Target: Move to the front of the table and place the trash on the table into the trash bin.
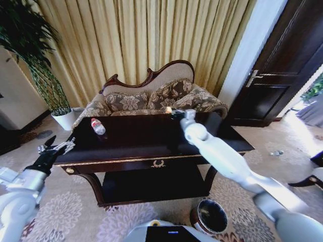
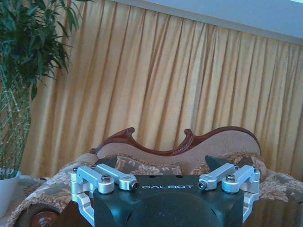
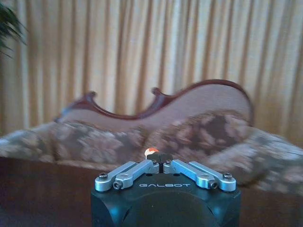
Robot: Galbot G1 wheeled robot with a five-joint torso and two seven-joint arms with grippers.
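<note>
The dark-brown table [image 1: 126,151] stands in front of me. My right arm reaches across it, and my right gripper [image 1: 176,113] hangs over its far edge, near the sofa. Its fingers are shut on a small pale scrap of trash [image 1: 168,109]. In the right wrist view the trash [image 3: 151,152] shows as a white and orange bit at the tips of the right gripper [image 3: 159,160]. My left gripper [image 1: 58,146] is open and holds nothing, level with the table's left end. The round dark trash bin [image 1: 209,217] stands on the carpet below the table's right front.
A plastic bottle [image 1: 97,126] with a red label lies on the table's left part. A patterned sofa [image 1: 151,98] stands right behind the table, before gold curtains. A potted plant [image 1: 60,113] is at the left, a dark door [image 1: 282,65] at the right.
</note>
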